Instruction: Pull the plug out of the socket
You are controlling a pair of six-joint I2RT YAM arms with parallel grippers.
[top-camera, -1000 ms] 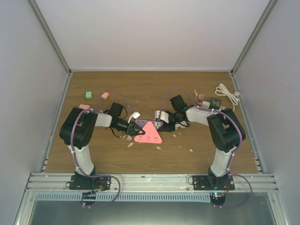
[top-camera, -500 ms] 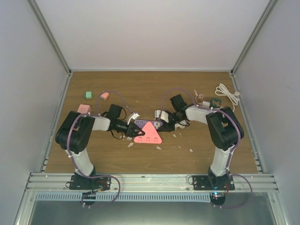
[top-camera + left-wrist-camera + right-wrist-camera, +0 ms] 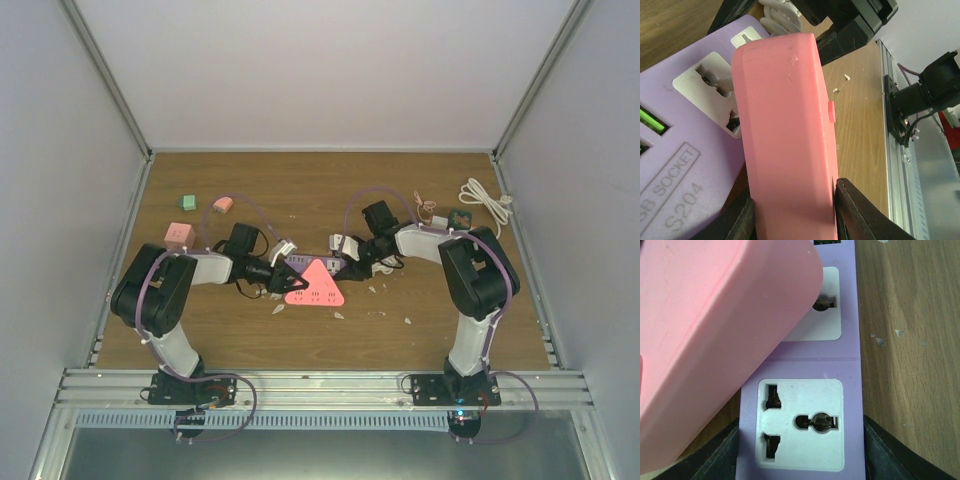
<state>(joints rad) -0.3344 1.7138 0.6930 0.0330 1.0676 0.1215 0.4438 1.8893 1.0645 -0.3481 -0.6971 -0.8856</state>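
On the counter [image 3: 420,190], the left arm [image 3: 160,292] has swung its elbow outward since a second ago. The pink triangular socket block [image 3: 312,284] sits unmoved on the purple power strip [image 3: 850,340]. Left jaws pinch the block's sides, and right jaws, partly spread, clamp the strip's end.

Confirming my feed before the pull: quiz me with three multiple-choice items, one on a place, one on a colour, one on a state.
1. The white cord lies: A far right corner; B near left edge; C on the strip.
2. The triangular adapter is: A green; B pink; C white.
3. The left pincer is: A wide open; B shut on the adapter; C shut on the cord.
Answers: A, coiled by the right wall; B, pink in every view; B, fingers press both its sides.
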